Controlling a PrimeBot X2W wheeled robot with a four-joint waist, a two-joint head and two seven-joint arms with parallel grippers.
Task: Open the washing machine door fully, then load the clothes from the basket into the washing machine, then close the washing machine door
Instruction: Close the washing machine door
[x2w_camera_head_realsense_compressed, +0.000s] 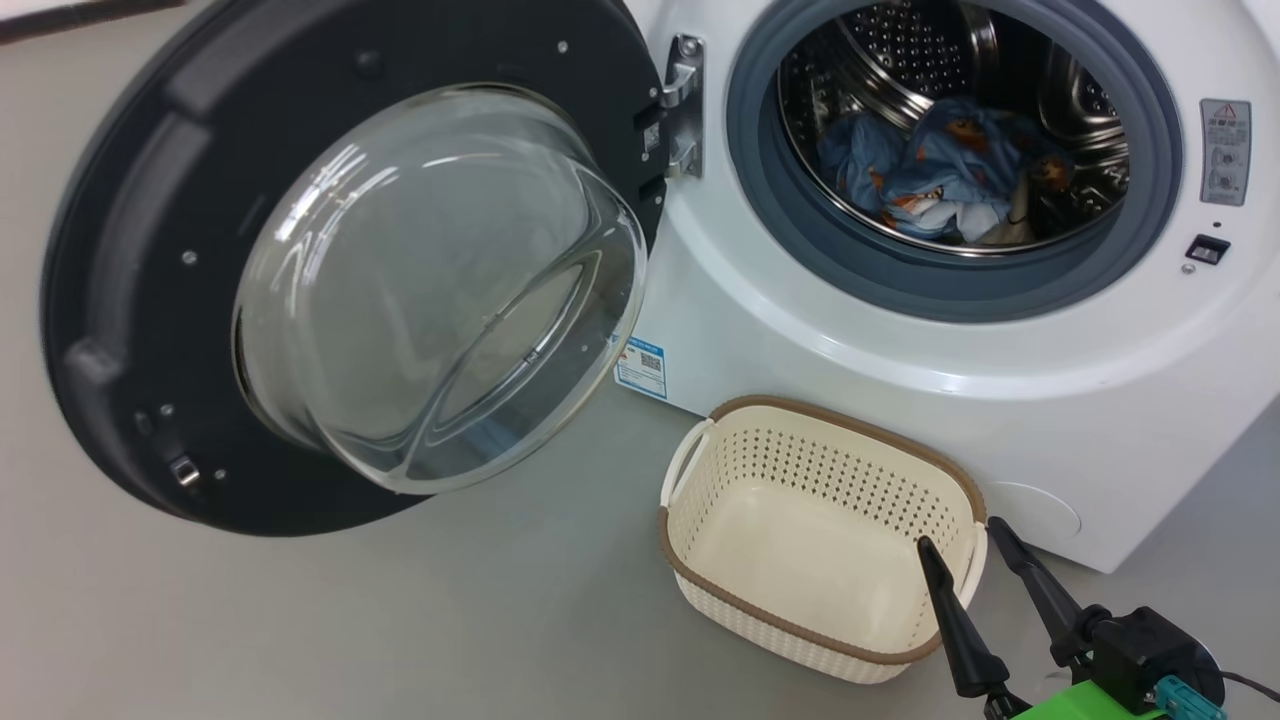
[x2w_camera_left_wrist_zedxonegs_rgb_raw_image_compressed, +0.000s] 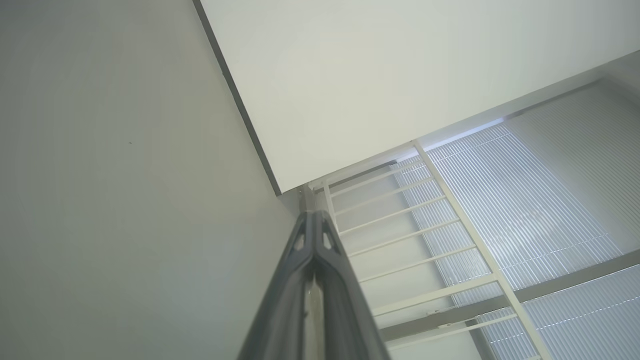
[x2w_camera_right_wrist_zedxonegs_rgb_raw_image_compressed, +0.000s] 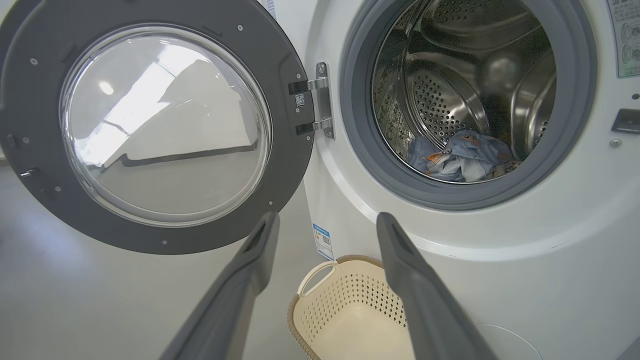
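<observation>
Where the head view crops its top and right side, we record the washing machine (x2w_camera_head_realsense_compressed: 850, 360) standing on the grey floor (x2w_camera_head_realsense_compressed: 400, 620), drum (x2w_camera_head_realsense_compressed: 900, 60) mouth exposed. The washing machine door (x2w_camera_head_realsense_compressed: 130, 300) stands wide open on its hinge (x2w_camera_head_realsense_compressed: 683, 100) at the left, its upper rim cut off. The basket (x2w_camera_head_realsense_compressed: 800, 460) sits on the floor just before the machine's base, bare bottom showing. The clothes (x2w_camera_head_realsense_compressed: 940, 170) lie heaped low inside the drum, partly hidden by the gasket (x2w_camera_head_realsense_compressed: 760, 200). The right gripper (x2w_camera_head_realsense_compressed: 960, 532) hovers at the basket's near right corner, fingers spread, grasping nothing. The left gripper (x2w_camera_left_wrist_zedxonegs_rgb_raw_image_compressed: 314, 220) is clenched, fingers pressed together, pointing at pale surfaces we cannot identify.
</observation>
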